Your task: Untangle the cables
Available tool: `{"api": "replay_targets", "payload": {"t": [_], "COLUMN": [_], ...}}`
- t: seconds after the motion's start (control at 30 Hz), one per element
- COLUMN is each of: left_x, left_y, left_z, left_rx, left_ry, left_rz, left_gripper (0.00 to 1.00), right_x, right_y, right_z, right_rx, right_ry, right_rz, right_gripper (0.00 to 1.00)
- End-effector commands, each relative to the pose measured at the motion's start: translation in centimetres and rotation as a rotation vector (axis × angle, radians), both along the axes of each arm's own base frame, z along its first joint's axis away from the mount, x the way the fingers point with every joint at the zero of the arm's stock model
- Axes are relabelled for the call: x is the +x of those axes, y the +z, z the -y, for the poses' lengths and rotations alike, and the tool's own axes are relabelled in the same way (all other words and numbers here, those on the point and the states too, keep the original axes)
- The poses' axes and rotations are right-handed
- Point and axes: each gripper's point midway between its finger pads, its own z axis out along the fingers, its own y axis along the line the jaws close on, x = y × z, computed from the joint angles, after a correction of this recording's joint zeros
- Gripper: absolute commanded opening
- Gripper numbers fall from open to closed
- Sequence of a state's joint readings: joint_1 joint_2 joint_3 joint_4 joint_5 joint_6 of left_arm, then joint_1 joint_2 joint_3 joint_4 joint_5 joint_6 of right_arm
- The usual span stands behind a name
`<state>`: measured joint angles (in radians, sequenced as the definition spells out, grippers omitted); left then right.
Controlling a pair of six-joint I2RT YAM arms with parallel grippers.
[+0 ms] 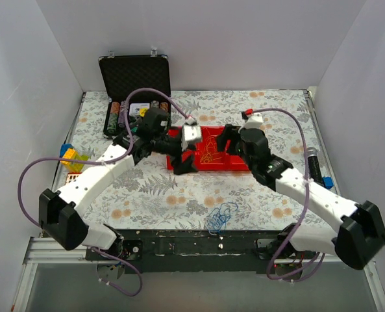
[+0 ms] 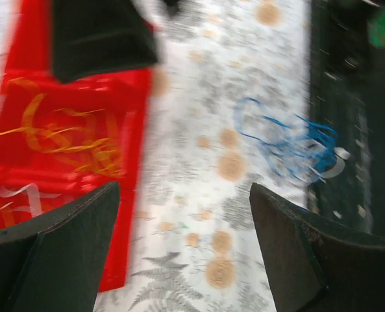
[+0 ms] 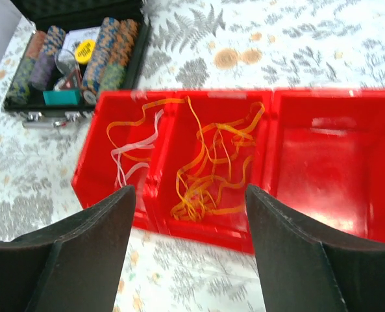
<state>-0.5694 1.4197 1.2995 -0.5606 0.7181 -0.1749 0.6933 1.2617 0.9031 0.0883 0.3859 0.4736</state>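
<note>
Between the right gripper's [image 3: 189, 195] fingers [image 3: 82, 260], which are spread wide and hold nothing, lies the red tray [image 3: 335, 162]. The gripper hangs over the tray's near wall, tilted down into it. The orange cables [image 3: 208, 166] sit in a loose knot in the tray's middle compartment. One orange loop runs over the divider into the tray's left-end compartment, where the white cable [image 3: 130, 153] curls. The tray's right-end compartment looks bare. Beyond the tray's far left corner stands an open poker chip case [image 3: 75, 58].

The left gripper [image 2: 184, 192] is also spread and empty. It hangs above the floral tablecloth [image 2: 198, 260] just off the tray's near left side, though its view is blurred. The blue cable [image 2: 289, 146] lies on the cloth well apart from the tray on its near side, still in a loose tangle.

What is left includes parting white from orange:
- Pinch a single strand rather than the knot, ideally the white one where it lies clear of the orange loop.
- Lift slowly and straight up.
- If the orange bundle rises with it, the other gripper should pin that bundle against the tray floor.
- These thin wires slip easily, so the fingers should close low and fully.
</note>
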Motion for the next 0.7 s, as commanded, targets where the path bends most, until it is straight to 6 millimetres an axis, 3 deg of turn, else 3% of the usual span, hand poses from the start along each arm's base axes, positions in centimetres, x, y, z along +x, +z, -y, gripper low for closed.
{"api": "replay_targets", "payload": {"t": [0.0, 0.1, 0.23, 0.47, 0.67], "left_x": [-11.5, -15.8, -17.9, -18.6, -17.8], "left_y": [-3.0, -5.6, -7.8, -11.0, -13.1], "left_z": [0.2, 1.2, 3.0, 6.4, 8.1], "left_rx": [0.085, 0.120, 0.168, 0.231, 0.252], "left_ry": [-0.416, -0.561, -0.662, -0.729, -0.730], "left_rz": [-0.003, -0.004, 0.003, 0.053, 0.125], "left_gripper": [0.81, 0.81, 0.79, 0.66, 0.55], "right_x": [-3.9, -6.0, -7.8, -9.5, -10.1], "right_y": [-3.0, -4.2, -5.3, -6.5, -5.8], "right_z": [2.4, 4.0, 5.2, 6.8, 7.1], "right_rx": [0.020, 0.042, 0.060, 0.075, 0.102], "right_ry": [0.023, 0.010, 0.010, -0.012, -0.003], "right_rz": [-0.052, -0.066, -0.076, -0.094, -0.070], "right_gripper": [0.77, 0.77, 0.73, 0.66, 0.58]}}
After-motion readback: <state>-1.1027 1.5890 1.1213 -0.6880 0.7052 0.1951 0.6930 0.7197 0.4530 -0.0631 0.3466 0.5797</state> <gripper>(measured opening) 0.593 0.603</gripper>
